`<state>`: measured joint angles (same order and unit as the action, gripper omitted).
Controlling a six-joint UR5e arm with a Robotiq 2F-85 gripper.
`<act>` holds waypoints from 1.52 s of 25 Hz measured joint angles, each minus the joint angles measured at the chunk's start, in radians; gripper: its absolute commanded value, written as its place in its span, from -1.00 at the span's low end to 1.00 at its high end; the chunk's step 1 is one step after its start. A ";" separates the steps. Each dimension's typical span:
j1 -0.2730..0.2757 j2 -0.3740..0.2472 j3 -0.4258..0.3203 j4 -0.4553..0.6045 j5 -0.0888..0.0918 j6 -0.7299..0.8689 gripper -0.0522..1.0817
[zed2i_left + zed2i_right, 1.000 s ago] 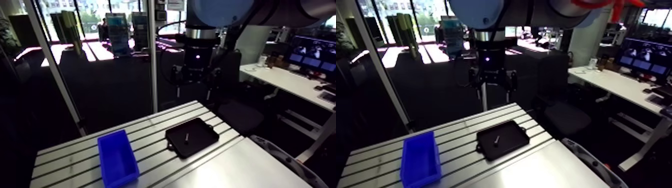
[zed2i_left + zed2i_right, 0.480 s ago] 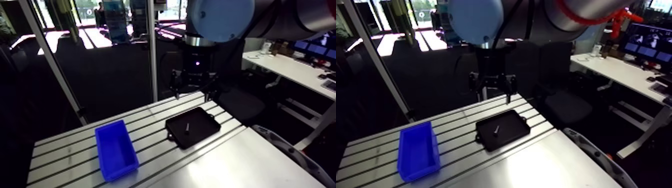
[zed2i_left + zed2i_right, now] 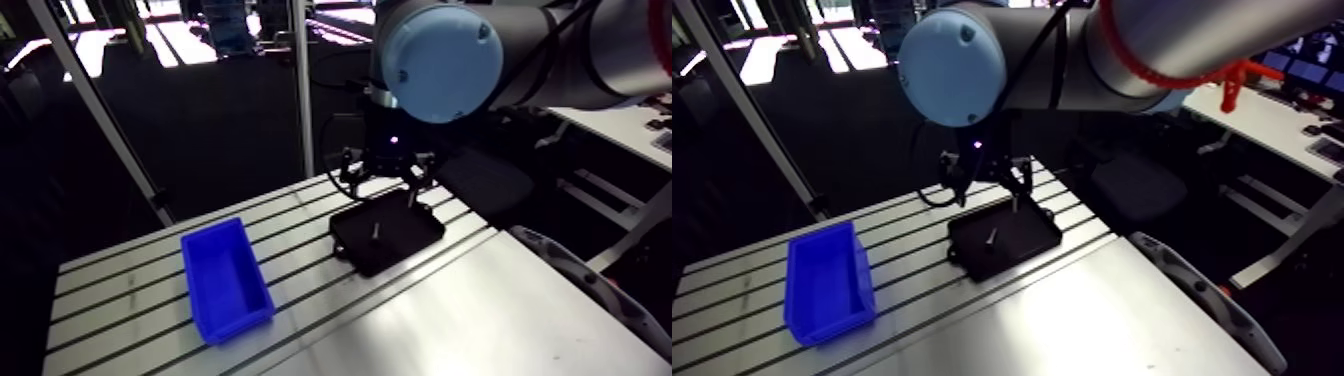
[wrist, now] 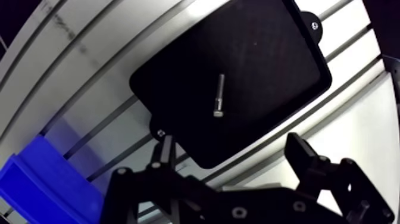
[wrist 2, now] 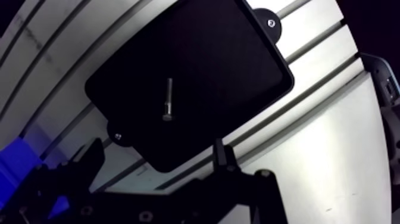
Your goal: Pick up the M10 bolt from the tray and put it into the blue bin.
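A small silver M10 bolt [image 4: 219, 95] lies alone near the middle of the black tray [image 4: 268, 53], on the slotted table. My gripper [image 4: 230, 143] hangs above the tray's near edge with its two dark fingers [image 4: 165, 152] wide apart and nothing between them; the bolt sits just ahead of the gap. In the arm view the gripper [image 3: 382, 190] hovers over the tray's far side [image 3: 400, 235]. The blue bin [image 3: 225, 280] stands to the tray's left, apart from it, with nothing visible inside. A corner of the bin [image 4: 36, 184] shows beside the gripper in the wrist view.
The slotted aluminium table [image 3: 110, 290] carries the tray and bin. A smooth metal plate [image 3: 470, 320] covers its front right part. A thin upright post [image 3: 300, 90] stands behind the table's far edge, left of the wrist.
The wrist and gripper have come down from well above the table to just over the tray. The arm camera has tilted with it. Bolt, tray and bin stay where they were.
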<state>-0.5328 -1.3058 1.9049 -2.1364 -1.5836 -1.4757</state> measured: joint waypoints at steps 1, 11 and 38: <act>0.000 0.006 0.001 -0.009 0.000 -0.004 -0.88; 0.000 0.067 0.004 -0.060 0.001 -0.041 -0.41; -0.001 0.140 0.011 -0.110 0.002 -0.039 -0.13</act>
<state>-0.5339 -1.1653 1.9159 -2.2465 -1.5820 -1.5146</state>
